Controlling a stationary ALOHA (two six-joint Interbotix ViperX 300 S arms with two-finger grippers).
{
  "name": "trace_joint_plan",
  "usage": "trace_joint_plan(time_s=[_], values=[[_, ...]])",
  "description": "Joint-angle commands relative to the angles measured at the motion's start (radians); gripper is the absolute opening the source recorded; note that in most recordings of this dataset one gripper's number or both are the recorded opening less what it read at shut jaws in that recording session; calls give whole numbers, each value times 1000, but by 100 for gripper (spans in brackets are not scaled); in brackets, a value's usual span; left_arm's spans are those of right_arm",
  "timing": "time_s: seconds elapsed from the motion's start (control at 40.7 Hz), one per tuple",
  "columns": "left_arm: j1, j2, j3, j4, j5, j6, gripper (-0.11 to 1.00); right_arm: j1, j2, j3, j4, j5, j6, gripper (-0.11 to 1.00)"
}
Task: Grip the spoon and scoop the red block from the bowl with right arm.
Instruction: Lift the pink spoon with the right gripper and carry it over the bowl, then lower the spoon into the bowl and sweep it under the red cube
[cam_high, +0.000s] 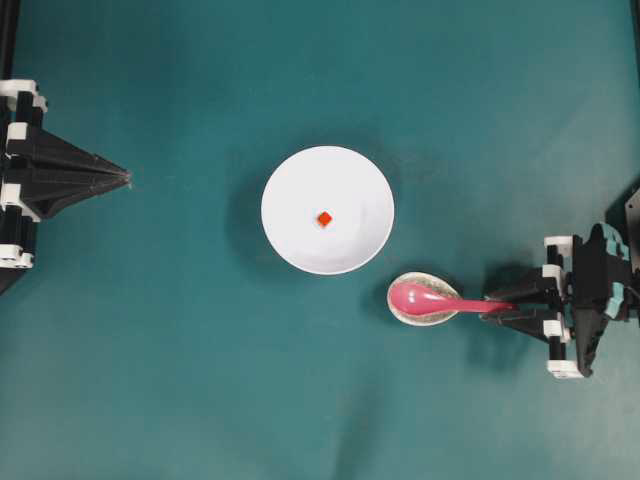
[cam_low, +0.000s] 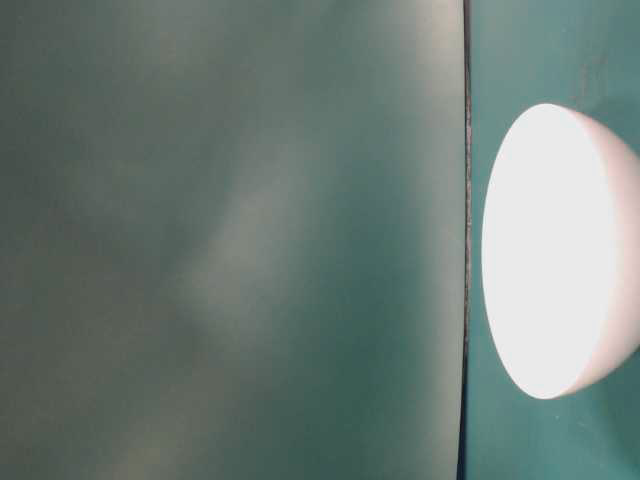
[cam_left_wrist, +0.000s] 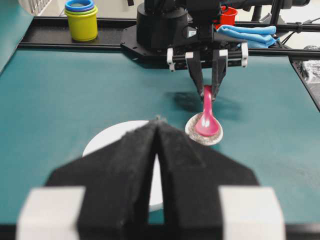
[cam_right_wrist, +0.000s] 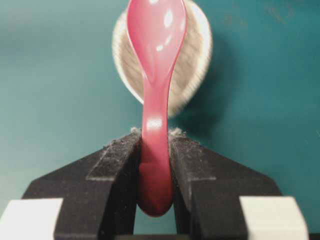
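Observation:
The magenta spoon (cam_high: 430, 297) lies with its scoop in a small speckled beige dish (cam_high: 410, 313), handle pointing right. My right gripper (cam_high: 492, 306) is shut on the handle's end; in the right wrist view both black fingers (cam_right_wrist: 120, 165) press the sides of the spoon (cam_right_wrist: 155, 60). The white bowl (cam_high: 350, 190) sits up-left of the dish, with the tiny red block (cam_high: 325, 218) at its centre. The left gripper (cam_high: 125, 178) rests at the far left, shut and empty, its tips (cam_left_wrist: 159, 121) meeting in front of the bowl (cam_left_wrist: 110, 137).
Beyond the table's far edge in the left wrist view stand stacked yellow cups (cam_left_wrist: 81, 20), a red cup (cam_left_wrist: 228, 15) and a blue cloth (cam_left_wrist: 247, 34). The table-level view shows only the bowl's side (cam_low: 560, 250) and teal mat.

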Motion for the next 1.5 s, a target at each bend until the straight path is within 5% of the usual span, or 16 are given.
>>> trace_joint_plan(time_s=[0.0, 0.172, 0.295, 0.417, 0.589, 0.761, 0.982, 1.302, 1.473], values=[[3, 6, -29, 2, -3, 0, 0, -9, -81, -9, 2, 0, -32, 23], [3, 6, -31, 2, -3, 0, 0, -129, -239, -32, 2, 72, -161, 23], [2, 3, -31, 2, -3, 0, 0, -270, -357, -83, 3, 249, -267, 23], [2, 3, -31, 3, -3, 0, 0, -462, -465, -181, 3, 569, -350, 23], [2, 3, -32, 2, -3, 0, 0, -749, -508, -356, 0, 1092, -357, 23], [2, 2, -34, 3, -8, 2, 0, -943, -446, -540, -72, 1497, -356, 23], [3, 2, -34, 3, -6, 8, 0, -992, -272, -733, -195, 1735, -313, 23], [3, 2, -35, 3, -3, 14, 0, -979, -74, -943, -532, 1942, -84, 23], [2, -2, -34, 5, -3, 23, 0, -945, -29, -976, -595, 1974, -72, 23]])
